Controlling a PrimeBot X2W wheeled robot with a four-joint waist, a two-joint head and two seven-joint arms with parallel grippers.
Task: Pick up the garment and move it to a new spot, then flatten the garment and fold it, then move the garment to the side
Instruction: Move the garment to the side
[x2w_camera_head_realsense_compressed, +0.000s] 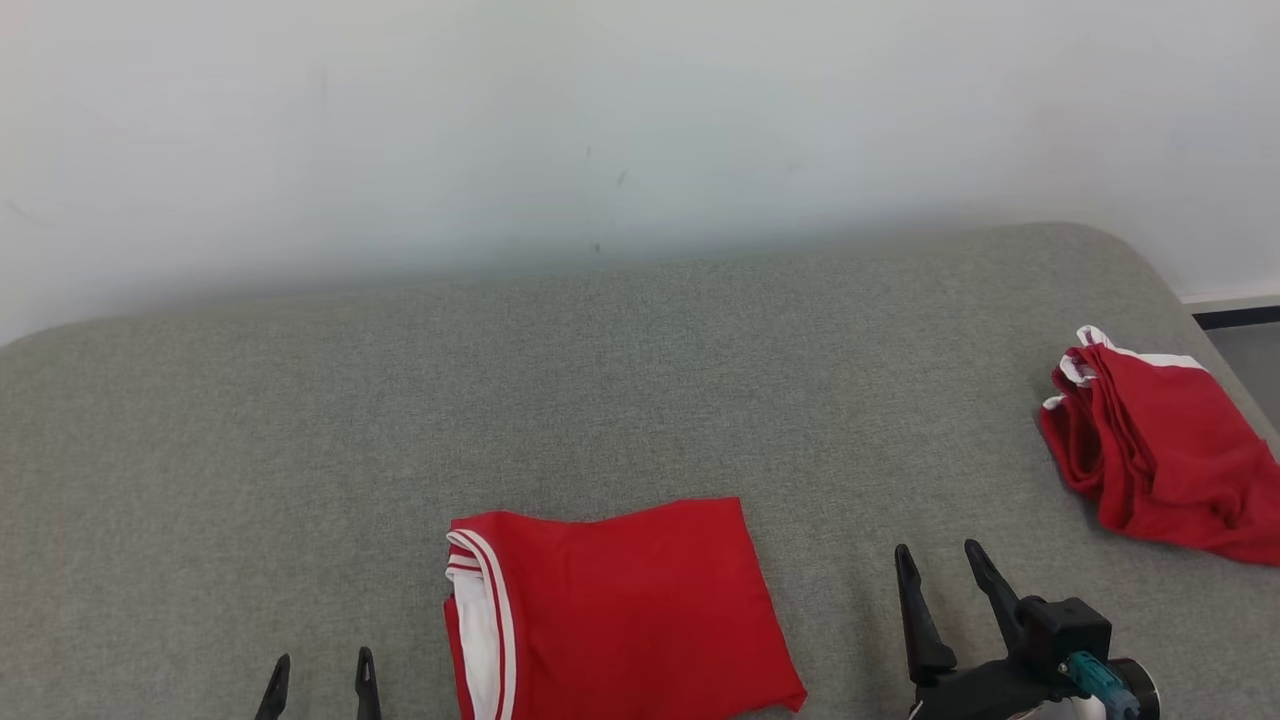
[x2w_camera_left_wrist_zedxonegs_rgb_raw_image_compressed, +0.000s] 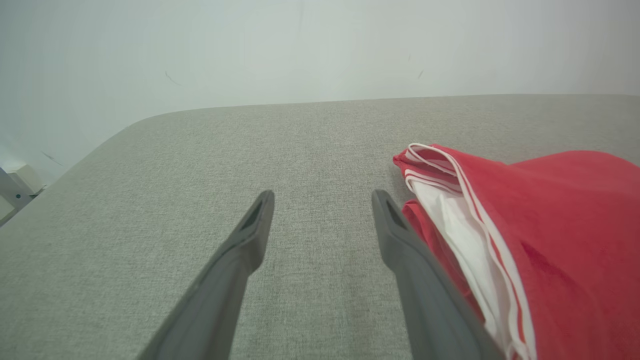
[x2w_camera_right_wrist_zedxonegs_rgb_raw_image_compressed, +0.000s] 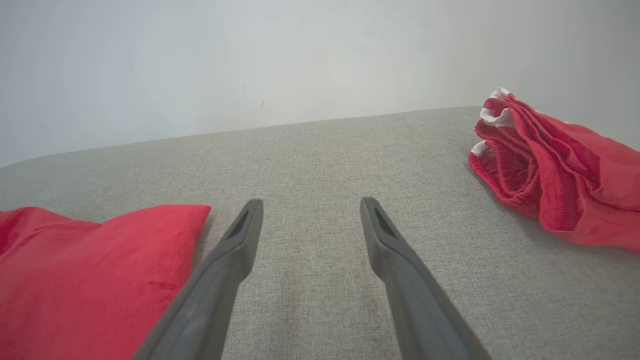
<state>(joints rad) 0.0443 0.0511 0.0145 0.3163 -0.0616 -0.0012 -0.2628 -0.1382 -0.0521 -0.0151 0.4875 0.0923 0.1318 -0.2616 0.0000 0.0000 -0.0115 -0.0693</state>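
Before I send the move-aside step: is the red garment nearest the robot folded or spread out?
Folded. The garment lies as a compact rectangle, with white-trimmed layers stacked along its left edge.

Head view, clock read from tabletop (x2w_camera_head_realsense_compressed: 500, 380) centre.
- Folded garment (x2w_camera_head_realsense_compressed: 630, 610): on the tabletop at 6 o'clock, by the near edge.
- Bunched garment (x2w_camera_head_realsense_compressed: 1160, 450): on the tabletop at 3 o'clock, by the right edge, well apart from the first.
- Left end effector (x2w_camera_head_realsense_compressed: 324, 657): 7 o'clock, just left of the folded garment.
- Right end effector (x2w_camera_head_realsense_compressed: 937, 548): 5 o'clock, between the two garments.
- Wall (x2w_camera_head_realsense_compressed: 600, 120): behind, 12 o'clock.
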